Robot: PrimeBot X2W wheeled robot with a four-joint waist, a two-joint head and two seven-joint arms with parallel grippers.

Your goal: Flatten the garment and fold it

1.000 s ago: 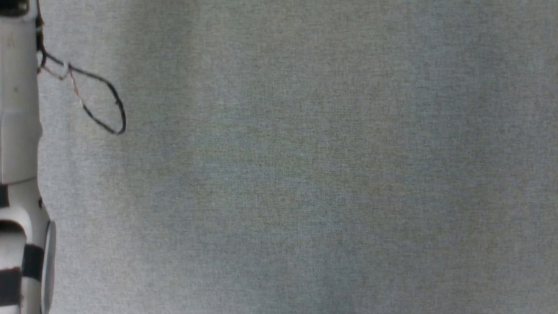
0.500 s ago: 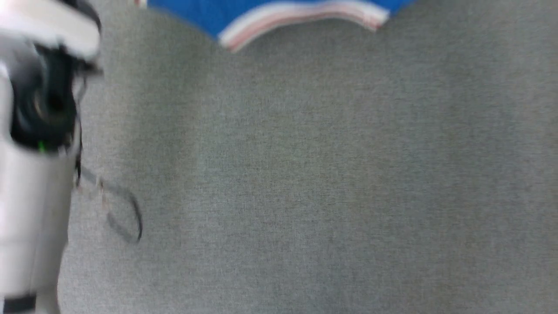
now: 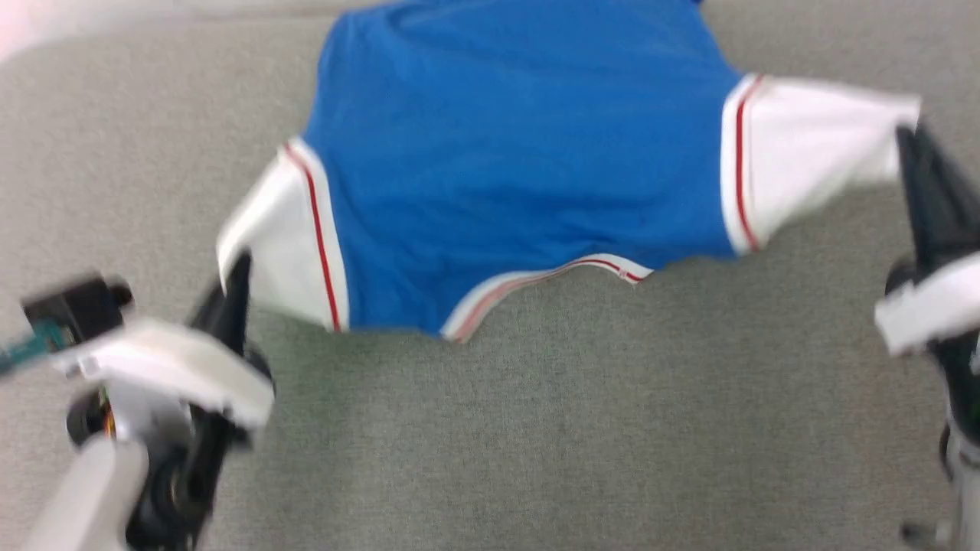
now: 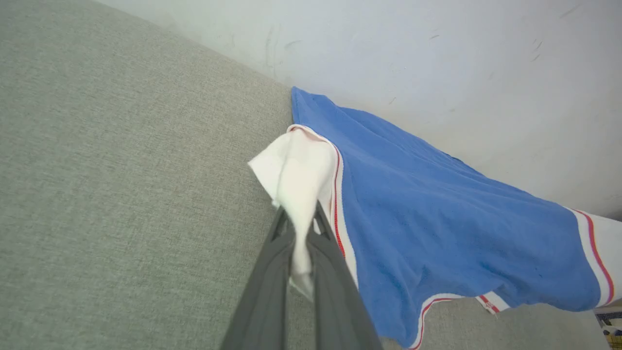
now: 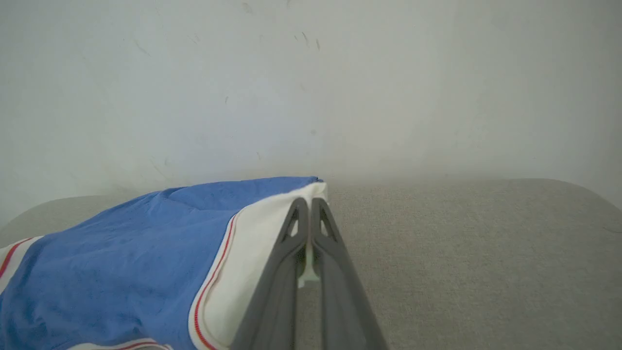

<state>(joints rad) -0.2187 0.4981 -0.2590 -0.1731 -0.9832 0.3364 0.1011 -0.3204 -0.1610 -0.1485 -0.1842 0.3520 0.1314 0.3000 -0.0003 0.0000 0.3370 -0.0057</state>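
Note:
The garment [image 3: 521,176] is a bright blue T-shirt with white sleeves edged in thin red stripes, stretched between my two grippers above the grey fabric table [image 3: 536,444]. My left gripper [image 3: 233,268] is shut on the white sleeve [image 3: 283,245] at the lower left. In the left wrist view the sleeve cloth [image 4: 301,194] is bunched between the dark fingers [image 4: 272,291]. My right gripper [image 3: 911,153] is shut on the other white sleeve [image 3: 811,145] at the right; the right wrist view shows its fingers [image 5: 282,277] closed on the sleeve edge [image 5: 252,248]. The head view is blurred.
The grey fabric table surface [image 5: 461,253] extends in front of and beside the shirt. A pale wall [image 5: 311,82] stands behind the table's far edge. The shirt's far end hangs over that far edge [image 4: 296,92].
The head camera has swung up, bringing the shirt and both grippers into view. Both grippers stay shut.

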